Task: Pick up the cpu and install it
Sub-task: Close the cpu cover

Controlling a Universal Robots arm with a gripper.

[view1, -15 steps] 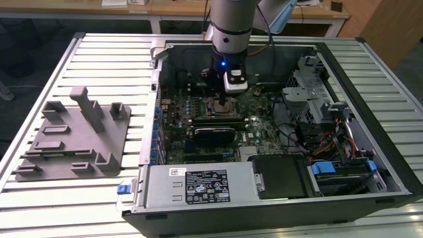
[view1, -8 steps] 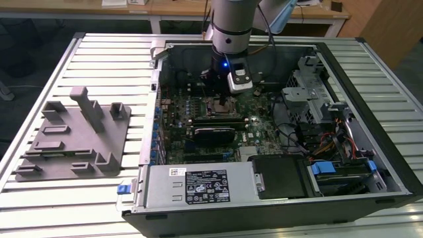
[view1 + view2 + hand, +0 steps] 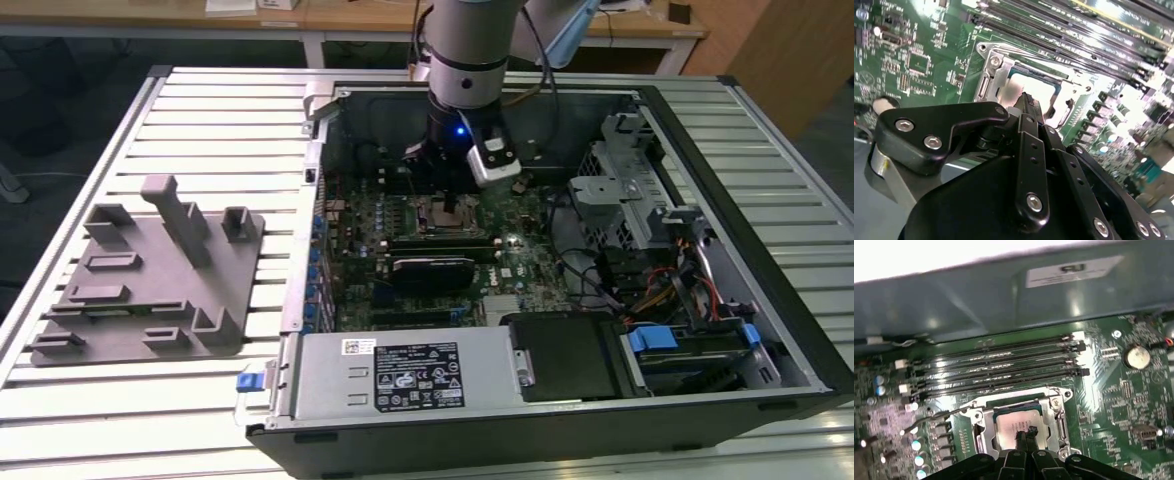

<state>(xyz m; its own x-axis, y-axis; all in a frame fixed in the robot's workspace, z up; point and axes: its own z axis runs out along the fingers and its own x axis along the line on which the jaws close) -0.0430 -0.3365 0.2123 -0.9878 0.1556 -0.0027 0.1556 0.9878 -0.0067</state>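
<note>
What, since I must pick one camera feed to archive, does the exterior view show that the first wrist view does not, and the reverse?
The exterior view gives the wider setting: the arm, the grey fixture block on the slatted table at the exterior view's left, and the power supply. The first wrist view gives detail: the cpu lying inside the socket frame, the memory slots and a coin cell. Both share the motherboard and the pincer over that frame.
</note>
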